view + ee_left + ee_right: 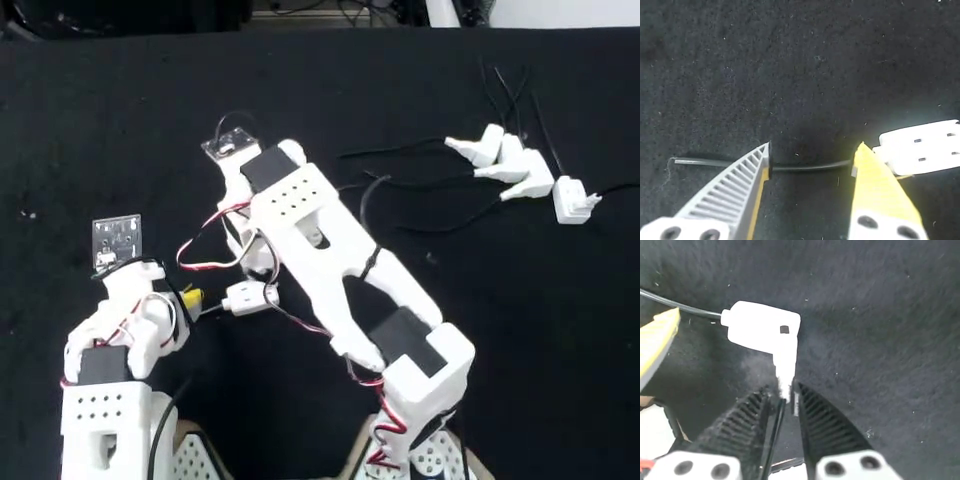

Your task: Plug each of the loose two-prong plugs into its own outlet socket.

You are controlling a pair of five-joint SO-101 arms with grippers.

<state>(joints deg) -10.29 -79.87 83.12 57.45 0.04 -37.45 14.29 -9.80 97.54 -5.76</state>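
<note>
The little white plug point(785, 371) is sitting right against the white socket block point(762, 330), and I cannot tell if its prongs are going all the way in. My right gripper point(785, 391) is pinching the plug's thin tail end, on the side away from the socket block. I am guessing the plug is light, hard and smooth, so it may be slipping or twisting in a soft squeeze. Holding its flat sides close to the socket block is looking safest. The black cord point(810, 166) is coming out of the socket block's other end, and it is looking too bendy for pushing. My left gripper point(812, 150) is hanging spread wide above that cord, just beside the socket block. More white plugs and sockets point(515, 165) are lying well apart from the socket block on the black table point(100, 100).
</note>
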